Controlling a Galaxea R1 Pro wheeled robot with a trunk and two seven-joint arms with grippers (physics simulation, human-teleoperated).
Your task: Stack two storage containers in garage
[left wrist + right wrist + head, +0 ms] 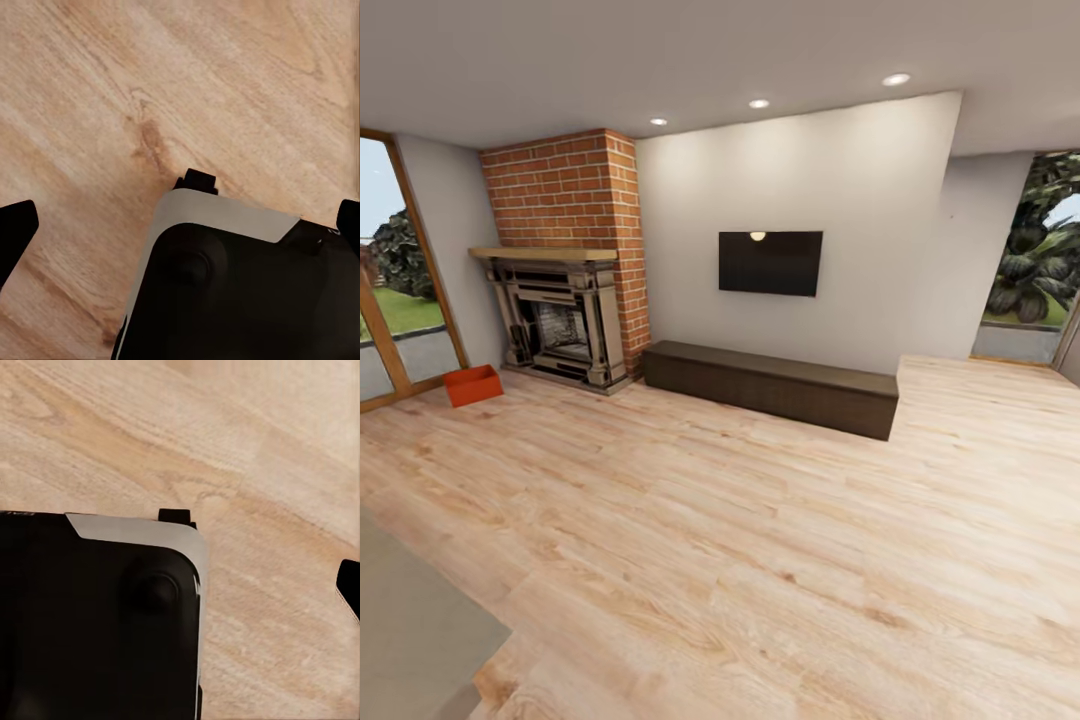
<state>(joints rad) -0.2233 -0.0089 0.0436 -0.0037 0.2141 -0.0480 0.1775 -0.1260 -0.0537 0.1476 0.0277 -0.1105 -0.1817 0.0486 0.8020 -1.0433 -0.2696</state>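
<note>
One orange-red storage container (472, 385) sits on the light wood floor (740, 540) of the living room, far off at the left, between the glass door and the fireplace. In the left wrist view my left gripper (180, 225) hangs open over the planks, a black fingertip (15, 232) at each side edge and nothing between them. My right gripper (184, 589) also hangs over the floor, with one fingertip (349, 589) at the picture's edge and nothing held. The garage is out of view.
A brick fireplace (560, 320) stands right of the container. A long low dark cabinet (770, 385) runs along the wall under a TV (770, 262). Glass doors (390, 300) are at the left, a grey rug (410, 610) lies nearby, and my dark base (225, 300) is below the grippers.
</note>
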